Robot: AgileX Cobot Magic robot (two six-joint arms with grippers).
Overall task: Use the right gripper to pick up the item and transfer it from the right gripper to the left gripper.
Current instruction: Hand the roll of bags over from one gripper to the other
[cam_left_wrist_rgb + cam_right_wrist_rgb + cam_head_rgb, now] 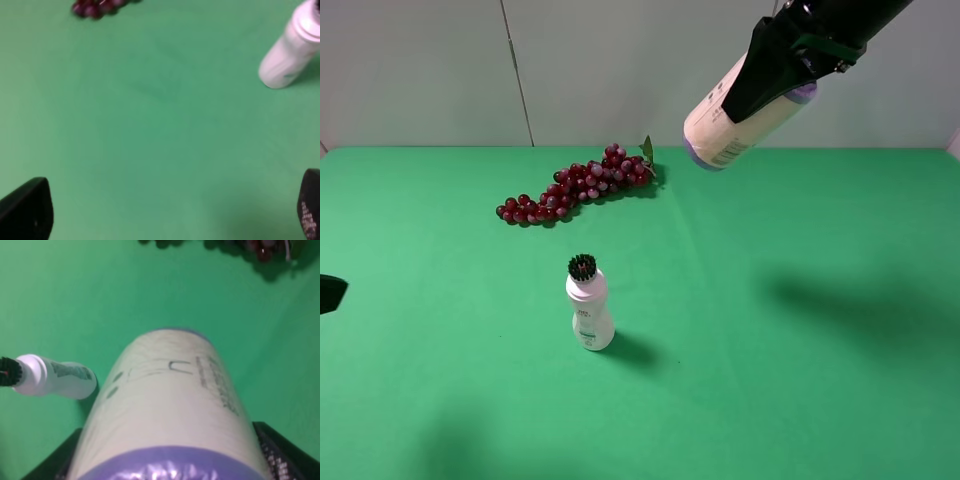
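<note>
Currently the pick-up half of the task looks complete and the handover has not begun. Seen from the high camera, the right claw, all black, is raised well above the green tabletop at the far right. It is closed around the item, a cream-beige canister with small printed text and purple at both ends. The canister is tilted, its free end pointing down and toward the middle of the scene. The right wrist camera shows the canister filling the view, with a black finger pressed on either side.

The left claw is open wide and holds nothing; its two dark fingertips sit at opposite edges of the left wrist view with bare green between them. From the high camera only a dark sliver of it shows at the left edge, low and well apart from the canister.

My judgement is that the next move calls for the two arms to meet near the middle. The left claw would need to rise and close on the canister's free end before the right claw lets go.

As for containers, the canister is closed and opaque, so its contents cannot be seen. A small white bottle with a black bristle top stands upright near the centre; its contents are hidden too. A bunch of dark red grapes lies loose beyond it.
</note>
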